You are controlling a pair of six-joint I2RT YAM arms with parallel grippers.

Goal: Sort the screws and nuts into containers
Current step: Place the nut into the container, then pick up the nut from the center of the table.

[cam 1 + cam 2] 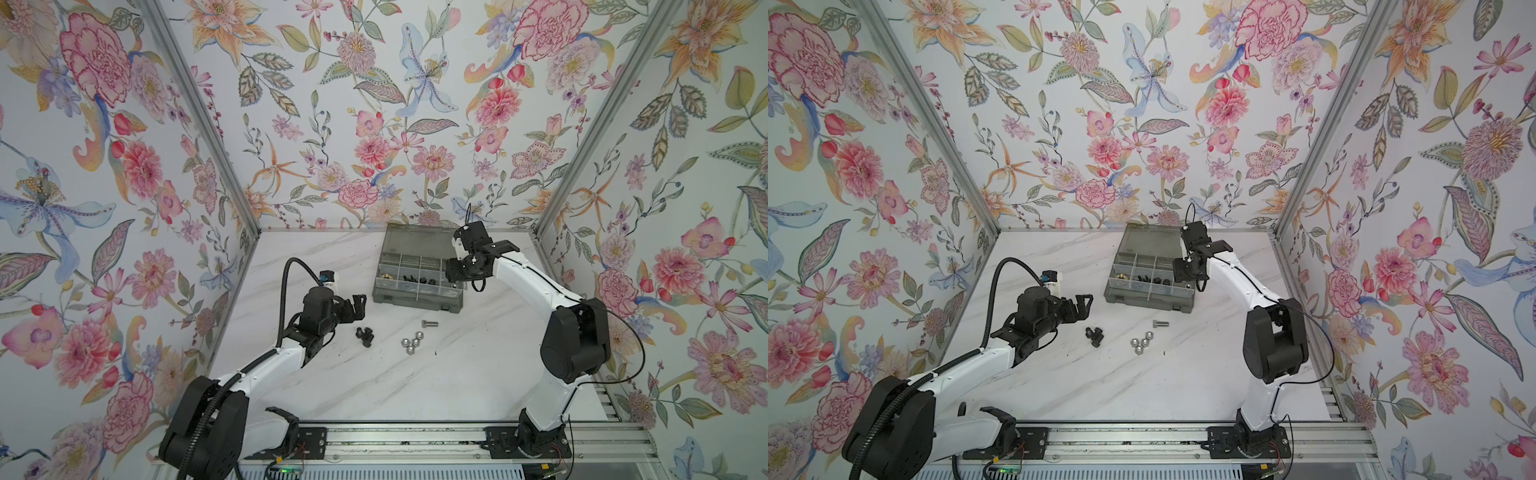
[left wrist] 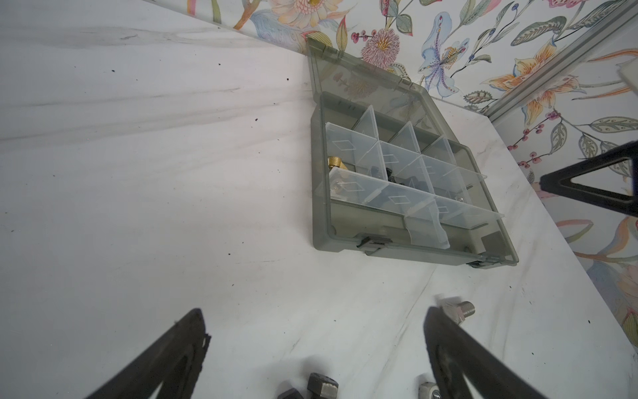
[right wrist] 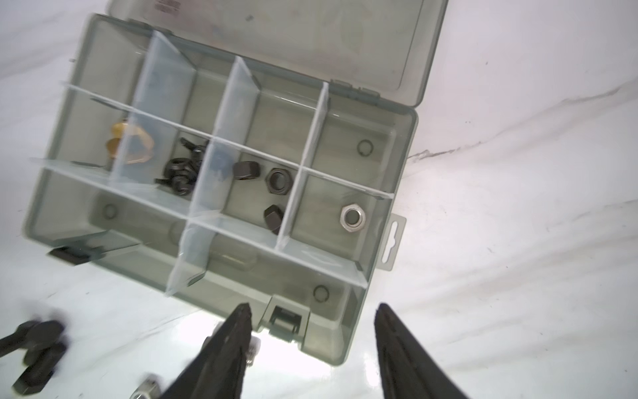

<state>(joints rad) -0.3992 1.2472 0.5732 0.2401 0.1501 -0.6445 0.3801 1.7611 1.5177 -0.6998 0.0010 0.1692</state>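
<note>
The containers are compartments of a smoky grey organiser box standing open at the back of the table. In the right wrist view its middle row holds brass pieces, black wing nuts, black nuts and one silver nut. My right gripper hovers open above the box's right end, holding nothing. On the table lie black screws, several silver nuts and a silver bolt. My left gripper stands wide open just above the black screws.
The box lid lies back toward the rear wall. Floral walls close in the marble table on three sides. Both arm bases sit on the rail along the front edge.
</note>
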